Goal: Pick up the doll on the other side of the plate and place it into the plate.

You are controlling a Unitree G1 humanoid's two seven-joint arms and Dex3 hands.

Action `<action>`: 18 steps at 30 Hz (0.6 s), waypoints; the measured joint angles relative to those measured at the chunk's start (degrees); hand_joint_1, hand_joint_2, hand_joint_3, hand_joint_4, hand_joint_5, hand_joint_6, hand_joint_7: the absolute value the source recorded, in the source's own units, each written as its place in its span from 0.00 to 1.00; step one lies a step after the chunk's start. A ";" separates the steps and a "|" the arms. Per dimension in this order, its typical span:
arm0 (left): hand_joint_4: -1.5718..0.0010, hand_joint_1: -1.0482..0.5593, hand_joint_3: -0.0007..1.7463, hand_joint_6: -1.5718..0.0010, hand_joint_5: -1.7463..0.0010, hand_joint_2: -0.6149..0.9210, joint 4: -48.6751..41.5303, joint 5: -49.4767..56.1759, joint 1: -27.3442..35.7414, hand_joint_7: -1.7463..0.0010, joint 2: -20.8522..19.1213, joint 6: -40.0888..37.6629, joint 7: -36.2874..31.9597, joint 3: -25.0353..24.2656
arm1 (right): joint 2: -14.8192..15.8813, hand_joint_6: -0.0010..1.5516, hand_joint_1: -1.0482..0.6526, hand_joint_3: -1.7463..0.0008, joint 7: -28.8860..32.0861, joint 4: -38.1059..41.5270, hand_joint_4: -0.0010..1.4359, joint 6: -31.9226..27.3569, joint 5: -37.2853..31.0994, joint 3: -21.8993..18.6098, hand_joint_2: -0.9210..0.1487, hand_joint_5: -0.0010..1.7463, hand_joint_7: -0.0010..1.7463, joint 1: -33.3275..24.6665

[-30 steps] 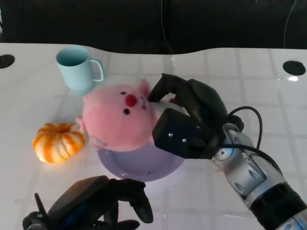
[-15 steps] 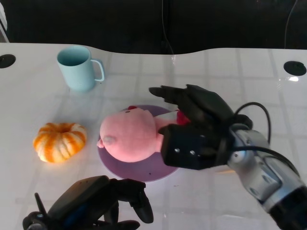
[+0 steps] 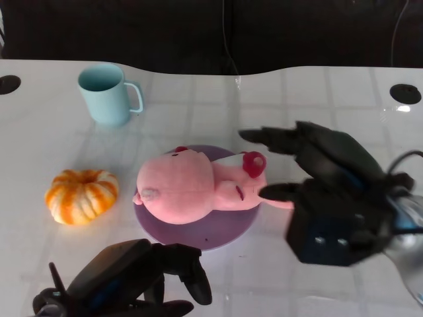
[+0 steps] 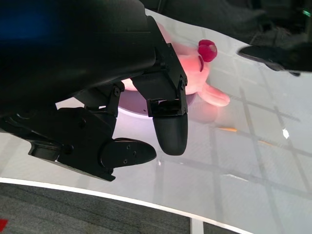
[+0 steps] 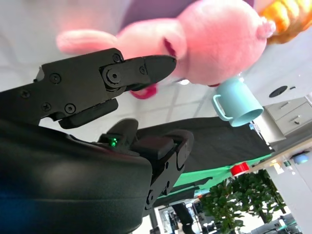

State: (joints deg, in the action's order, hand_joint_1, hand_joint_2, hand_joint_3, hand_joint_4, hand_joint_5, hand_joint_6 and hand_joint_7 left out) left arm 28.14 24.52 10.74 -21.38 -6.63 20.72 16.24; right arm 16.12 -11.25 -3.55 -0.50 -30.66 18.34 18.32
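White tabletop (image 3: pixel 317 86) with faint grid lines filled our view, with darkness beyond its far edge. Nearest us, our left hand (image 3: pixel 129 281) rested low at the table's front edge, fingers curled inward around nothing. Our right hand (image 3: pixel 324 191) hung just beside the plate (image 3: pixel 218 234), fingers spread apart and gripping nothing, clear of the doll (image 3: pixel 192 188). That pink doll lay on its side in the purple plate, one limb reaching over the rim toward our right hand. We judged it light, soft and squashy, not fragile; its round body offered the best hold, a limb being floppy. Left of the plate sat an orange pumpkin (image 3: pixel 81 195), and farther back a teal mug (image 3: pixel 107 93).
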 measured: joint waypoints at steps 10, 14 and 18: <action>0.56 0.55 0.24 0.50 0.11 0.94 0.20 0.64 1.16 0.46 0.16 -0.11 0.01 0.16 | 4.86 0.63 0.54 0.95 -2.38 -10.49 0.60 1.49 7.05 -9.59 0.00 0.53 0.14 -14.13; 0.56 0.56 0.22 0.50 0.11 0.95 0.72 0.68 1.27 0.47 0.18 -0.15 0.01 0.13 | 6.26 0.68 0.57 0.96 -3.72 -13.11 0.60 1.40 8.24 -11.77 0.00 0.63 0.17 -17.80; 0.56 0.56 0.22 0.49 0.09 0.95 0.92 0.55 1.38 0.47 0.13 -0.10 0.01 -0.23 | 7.73 0.71 0.62 0.85 -6.68 -17.62 0.62 0.27 10.27 -13.73 0.04 0.74 0.26 -22.31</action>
State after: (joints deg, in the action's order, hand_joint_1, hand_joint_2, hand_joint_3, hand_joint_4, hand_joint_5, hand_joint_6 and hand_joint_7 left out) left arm 29.06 25.07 12.12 -21.24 -6.73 20.73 16.01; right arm 23.85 -17.93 -21.17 -0.23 -20.40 4.61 -3.99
